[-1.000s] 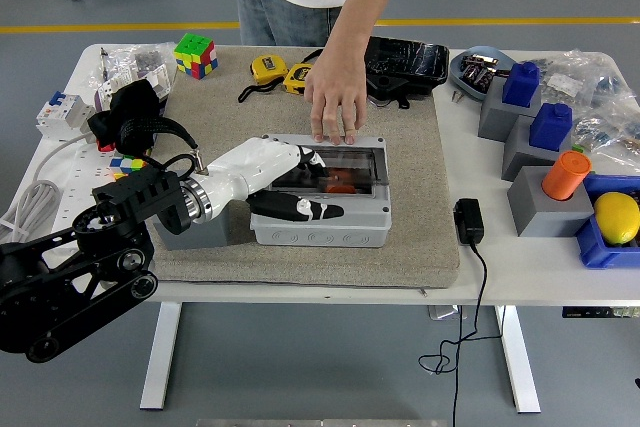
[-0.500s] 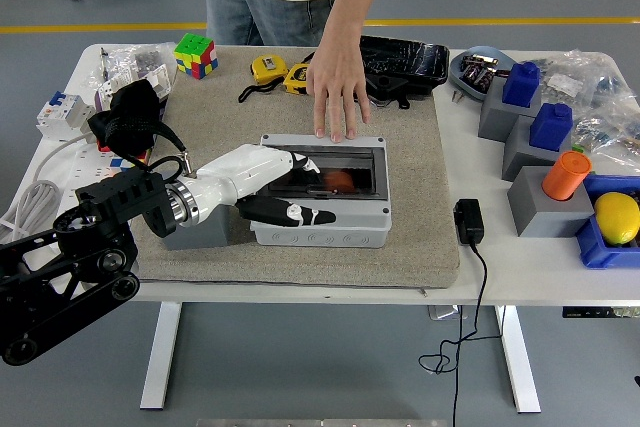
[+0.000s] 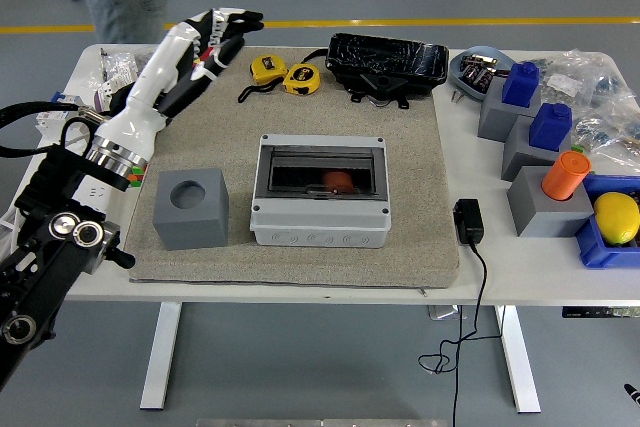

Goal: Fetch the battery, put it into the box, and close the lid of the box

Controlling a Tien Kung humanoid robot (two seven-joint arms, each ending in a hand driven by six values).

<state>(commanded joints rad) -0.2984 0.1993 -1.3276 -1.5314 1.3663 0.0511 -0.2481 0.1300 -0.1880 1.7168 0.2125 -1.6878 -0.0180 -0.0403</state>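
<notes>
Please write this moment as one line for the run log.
left hand: raised, open, empty | box: lid shut, orange item inside | right hand: only a fingertip in view

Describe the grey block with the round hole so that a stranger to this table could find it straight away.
Start at the tan mat covering the middle of the white table, and find the grey box with the dark see-through lid near its front edge. The grey block stands just left of that box. It is a plain cube with one round hole in its top, unlike the grey blocks at the right, which carry blue or orange pieces.
</notes>
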